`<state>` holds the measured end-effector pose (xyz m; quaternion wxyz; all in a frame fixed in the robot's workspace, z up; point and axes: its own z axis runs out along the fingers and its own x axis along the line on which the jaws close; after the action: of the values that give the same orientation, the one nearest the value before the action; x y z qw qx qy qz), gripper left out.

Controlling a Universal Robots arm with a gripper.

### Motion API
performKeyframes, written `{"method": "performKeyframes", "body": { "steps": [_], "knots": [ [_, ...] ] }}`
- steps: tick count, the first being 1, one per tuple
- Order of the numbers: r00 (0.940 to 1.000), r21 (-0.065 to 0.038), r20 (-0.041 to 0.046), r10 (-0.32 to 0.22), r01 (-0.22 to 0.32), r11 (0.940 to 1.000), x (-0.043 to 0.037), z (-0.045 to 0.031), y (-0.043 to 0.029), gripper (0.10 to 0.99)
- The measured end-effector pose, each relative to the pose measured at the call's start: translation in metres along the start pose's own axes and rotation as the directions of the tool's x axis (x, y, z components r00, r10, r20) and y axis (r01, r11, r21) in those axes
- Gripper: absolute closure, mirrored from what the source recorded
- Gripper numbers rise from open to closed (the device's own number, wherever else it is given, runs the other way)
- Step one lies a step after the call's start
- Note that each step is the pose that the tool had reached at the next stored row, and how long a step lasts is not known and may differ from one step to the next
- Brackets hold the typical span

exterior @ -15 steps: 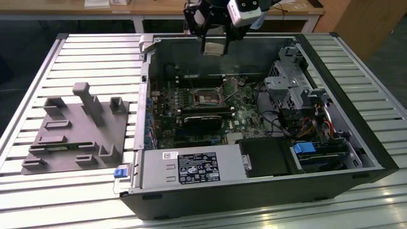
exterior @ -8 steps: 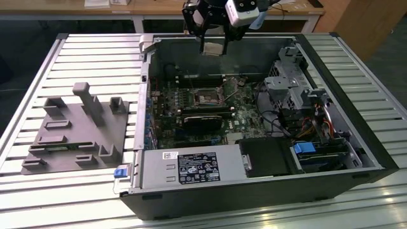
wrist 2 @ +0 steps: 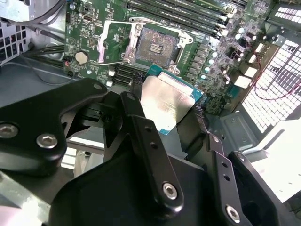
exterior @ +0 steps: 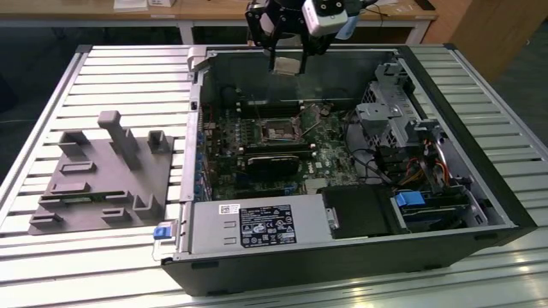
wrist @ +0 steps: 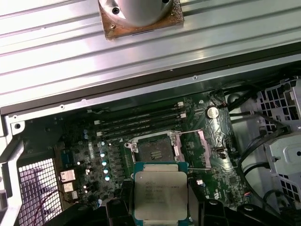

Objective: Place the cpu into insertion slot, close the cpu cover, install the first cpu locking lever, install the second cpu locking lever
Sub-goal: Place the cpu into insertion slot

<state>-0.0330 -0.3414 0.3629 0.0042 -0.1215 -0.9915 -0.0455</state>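
Note:
My gripper (exterior: 287, 59) hangs above the board in the open black computer case (exterior: 479, 192), shut on the cpu (exterior: 286, 64). In both wrist views the cpu (wrist 2: 167, 103) (wrist: 160, 195) shows its pale silvery face, held by its edges between two black fingers (wrist 2: 136, 106). The insertion slot (exterior: 278, 130) (wrist 2: 157, 44) (wrist: 153, 148) lies bare on the green board, below and clear of the chip. The cpu cover (wrist 2: 110, 44) (wrist: 193, 148) is swung open to one side of the slot, and thin wire levers stand loose around it.
Long black memory slots (wrist: 141, 125) run beside the socket. A black heatsink block (exterior: 274, 167) sits nearer the case front, with a power supply (exterior: 248, 224) and a drive cage (exterior: 394, 122) around it. A grey fixture (exterior: 102, 173) rests on the slatted table at the exterior view's left.

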Motion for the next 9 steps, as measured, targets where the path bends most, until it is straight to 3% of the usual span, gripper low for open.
{"method": "performKeyframes", "body": {
  "steps": [9],
  "knots": [
    [0.9996, -0.001, 0.0025, 0.028, -0.028, 0.9996, 0.0, 0.0001, 0.0, 0.541]
  ]
}}
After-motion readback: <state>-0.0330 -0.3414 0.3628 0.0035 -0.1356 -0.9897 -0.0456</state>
